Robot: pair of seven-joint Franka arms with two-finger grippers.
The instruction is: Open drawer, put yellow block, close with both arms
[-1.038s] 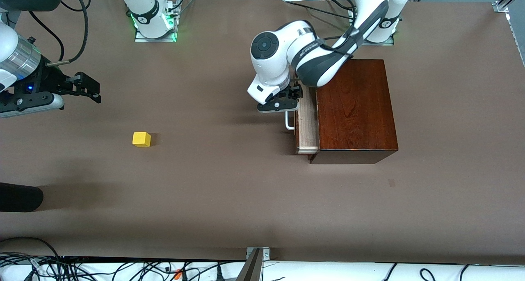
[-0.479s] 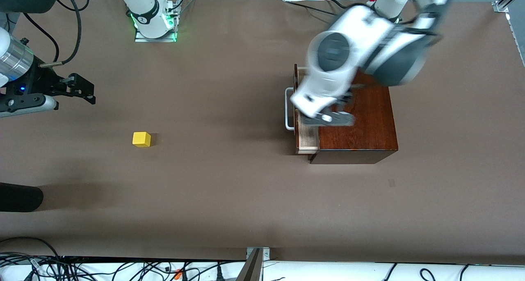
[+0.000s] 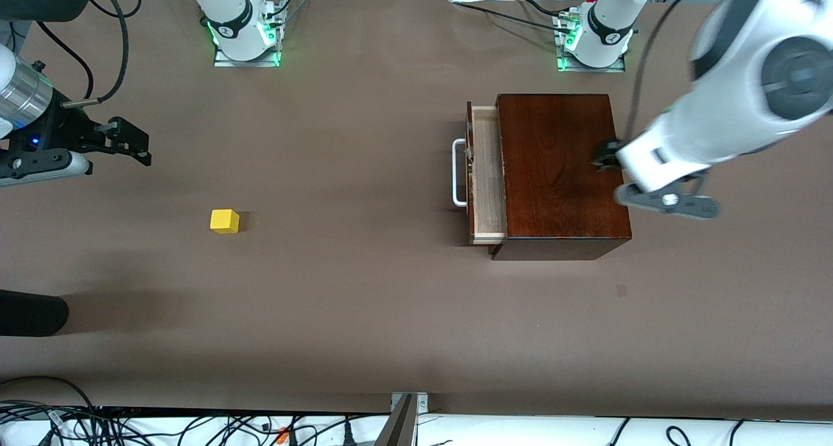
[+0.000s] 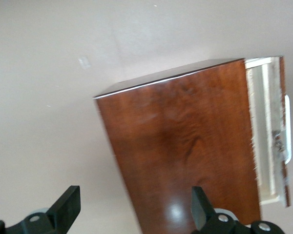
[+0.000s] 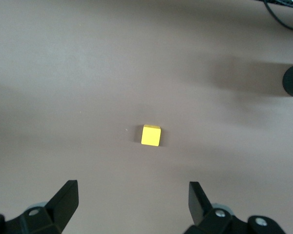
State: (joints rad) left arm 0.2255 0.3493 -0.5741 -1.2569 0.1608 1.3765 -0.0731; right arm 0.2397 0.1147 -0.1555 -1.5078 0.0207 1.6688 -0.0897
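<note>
Now: left pincer (image 3: 602, 154) (fingers wide) gone from drawer (image 3: 487, 176) handle to box edge; right pincer (image 3: 133, 141) wide over desk (image 3: 364, 303); yellow block (image 3: 224, 221) unmoved.

My front camera looks down across the tabletop (image 3: 364, 316); my wrist cameras look straight down, sharing it

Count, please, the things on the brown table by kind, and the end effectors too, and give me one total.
Small bright yellow cubes: 1
Glossy dark mahogany boxes, with a pale-wood-lined drawer part way open: 1
Black two-finger end effectors, both open and empty: 2 (left, right)
Total: 4
</note>
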